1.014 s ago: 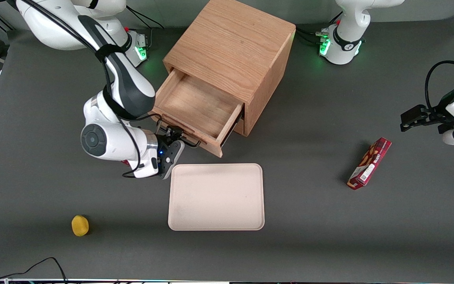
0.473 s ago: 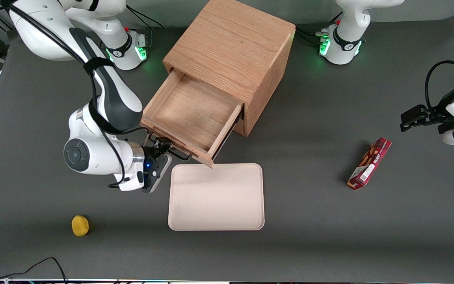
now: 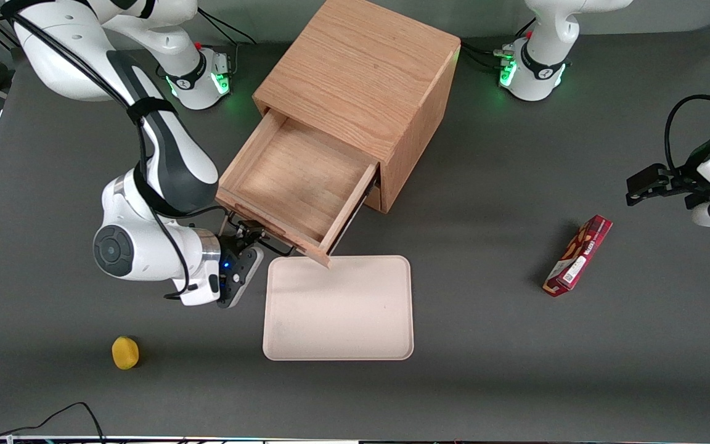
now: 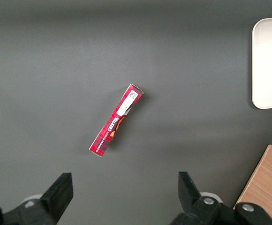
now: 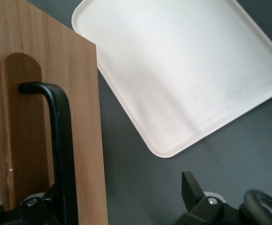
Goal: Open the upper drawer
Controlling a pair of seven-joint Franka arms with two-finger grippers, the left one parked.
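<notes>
Lemon [image 3: 125,353]: near the tabletop's front edge, toward the working arm's end.
Gripper [image 3: 250,236]: at the drawer's front, fingers spread wide, one beside the handle [image 5: 61,140], the other apart over bare tabletop.
Drawer [image 3: 293,180]: pulled well out of the cabinet [image 3: 361,92], inside bare, its front corner over the tray's edge.
Tray [image 3: 338,307]: mid-tabletop, nearer the front camera than the cabinet.
Box [image 3: 578,255]: red, toward the parked arm's end.
</notes>
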